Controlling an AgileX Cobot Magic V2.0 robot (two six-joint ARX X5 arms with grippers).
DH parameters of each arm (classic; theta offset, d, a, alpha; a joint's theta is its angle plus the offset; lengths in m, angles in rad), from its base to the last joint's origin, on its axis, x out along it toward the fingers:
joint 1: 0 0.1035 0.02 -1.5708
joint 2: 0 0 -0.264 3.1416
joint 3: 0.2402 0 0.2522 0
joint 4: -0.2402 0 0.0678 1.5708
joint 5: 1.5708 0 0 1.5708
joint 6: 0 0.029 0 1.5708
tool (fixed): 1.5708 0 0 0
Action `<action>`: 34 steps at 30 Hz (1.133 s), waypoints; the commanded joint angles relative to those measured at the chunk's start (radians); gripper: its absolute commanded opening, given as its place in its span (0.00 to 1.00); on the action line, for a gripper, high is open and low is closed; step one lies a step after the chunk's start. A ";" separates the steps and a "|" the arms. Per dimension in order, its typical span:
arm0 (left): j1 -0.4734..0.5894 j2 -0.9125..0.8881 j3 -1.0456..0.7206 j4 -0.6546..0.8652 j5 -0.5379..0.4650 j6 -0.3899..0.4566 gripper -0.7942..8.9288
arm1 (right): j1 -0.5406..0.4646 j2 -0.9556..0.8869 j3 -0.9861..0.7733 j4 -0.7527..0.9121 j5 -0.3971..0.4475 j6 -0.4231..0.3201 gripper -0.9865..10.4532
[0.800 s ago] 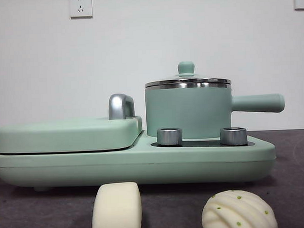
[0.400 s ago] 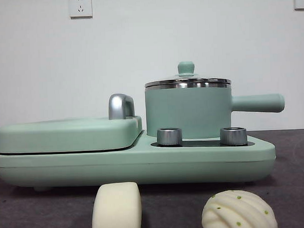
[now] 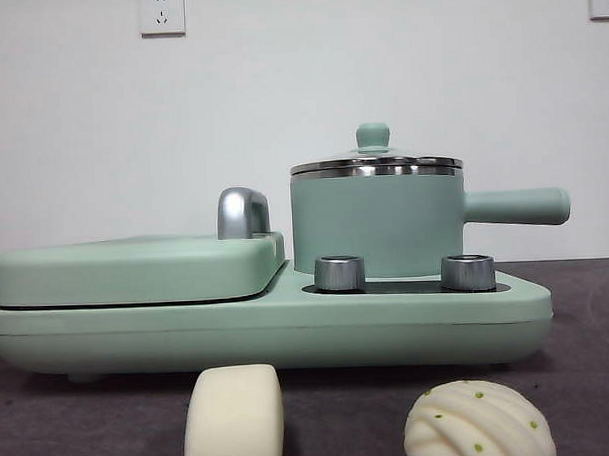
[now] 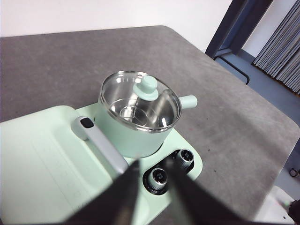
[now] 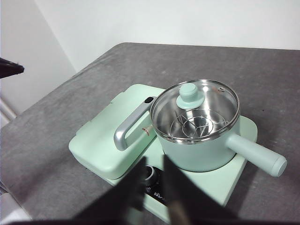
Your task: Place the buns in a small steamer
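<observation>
The table (image 5: 56, 122) lay bare around the cooker (image 3: 288, 324), and both arms hung high, with free room to descend. The grill (image 3: 136, 269) sat closed beside the steamer (image 3: 376, 225), whose lid (image 4: 140, 101) was still on; dropping a bun before lifting it would fail. The long handle (image 5: 255, 152) could snag an arm. Both buns, smooth (image 3: 234, 419) and ridged (image 3: 478, 422), sat at the near edge, where a nudge might roll them off. The left gripper (image 4: 152, 187) and right gripper (image 5: 153, 187) were narrowly parted, holding nothing.

light: bright, even, soft – no hard shadows
glare: highlights on glass lid (image 5: 196, 110) and chrome handle (image 3: 242, 211)
blur: both wrist views' near jaws smeared – front buns (image 3: 234, 419) slightly soft
</observation>
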 commanded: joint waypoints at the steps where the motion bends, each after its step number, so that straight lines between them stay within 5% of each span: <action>1: -0.003 0.008 0.019 0.009 0.005 0.016 0.47 | 0.002 0.003 0.017 0.007 -0.002 -0.012 0.32; 6: -0.003 0.010 0.019 0.021 0.005 0.016 0.63 | 0.002 0.003 0.017 0.006 -0.002 -0.011 0.47; 20: -0.014 0.137 0.056 0.001 0.005 -0.006 0.63 | 0.002 0.003 0.017 0.003 -0.003 -0.002 0.47; 34: -0.116 0.619 0.510 -0.317 -0.012 0.081 0.62 | 0.002 0.003 0.017 0.003 -0.002 0.019 0.47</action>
